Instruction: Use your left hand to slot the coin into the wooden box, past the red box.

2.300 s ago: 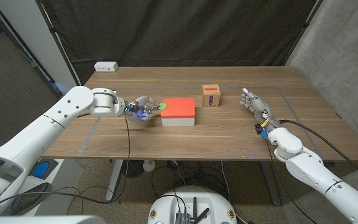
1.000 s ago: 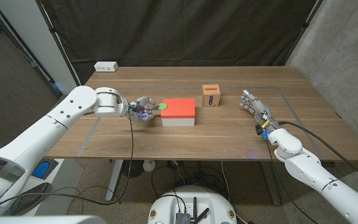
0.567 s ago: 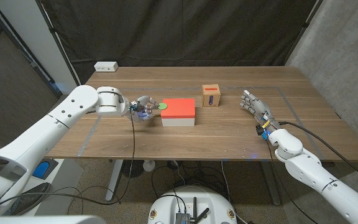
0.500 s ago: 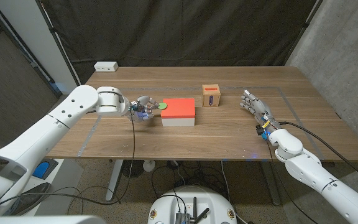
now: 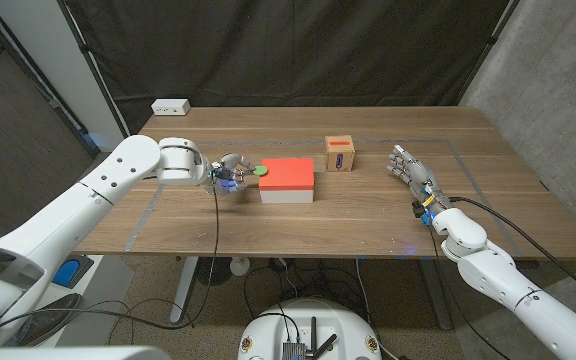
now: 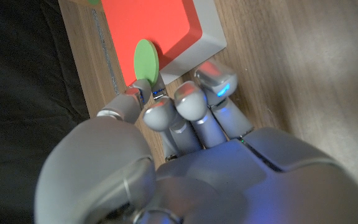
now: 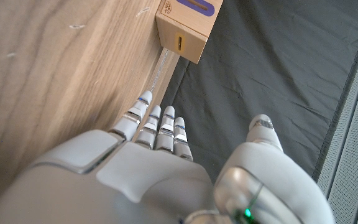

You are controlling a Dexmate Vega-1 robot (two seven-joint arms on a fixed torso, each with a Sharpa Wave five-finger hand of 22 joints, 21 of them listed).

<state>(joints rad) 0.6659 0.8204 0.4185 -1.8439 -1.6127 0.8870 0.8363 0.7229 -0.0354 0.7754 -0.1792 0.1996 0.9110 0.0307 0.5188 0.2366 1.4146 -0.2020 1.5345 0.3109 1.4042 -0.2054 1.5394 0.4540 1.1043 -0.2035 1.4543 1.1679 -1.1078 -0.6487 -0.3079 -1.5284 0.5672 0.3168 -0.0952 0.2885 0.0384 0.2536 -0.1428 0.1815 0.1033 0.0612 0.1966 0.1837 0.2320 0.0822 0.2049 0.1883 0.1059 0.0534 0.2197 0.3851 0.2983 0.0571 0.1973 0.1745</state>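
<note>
— Green, that small round flat coin (image 5: 261, 171): where does it sit from the head camera?
— At the fingertips of the left robot hand (image 5: 230, 173), pinched, just beside the left end of the flat red-topped box with grey sides (image 5: 287, 180). Beyond that box stands the small wooden cube box with a purple slot label (image 5: 340, 154), well apart on the brown wooden surface (image 5: 368, 215).
— And the right robot hand (image 5: 409, 167)?
— Holding nothing, fingers extended, to the right of the wooden box.
— The left wrist camera?
— The coin (image 6: 145, 60) is held between thumb and finger, over the red box's (image 6: 157, 28) corner.
— The right wrist camera?
— Straight fingers (image 7: 157, 127) lie together, thumb apart, reaching towards the wooden box (image 7: 186, 23).
</note>
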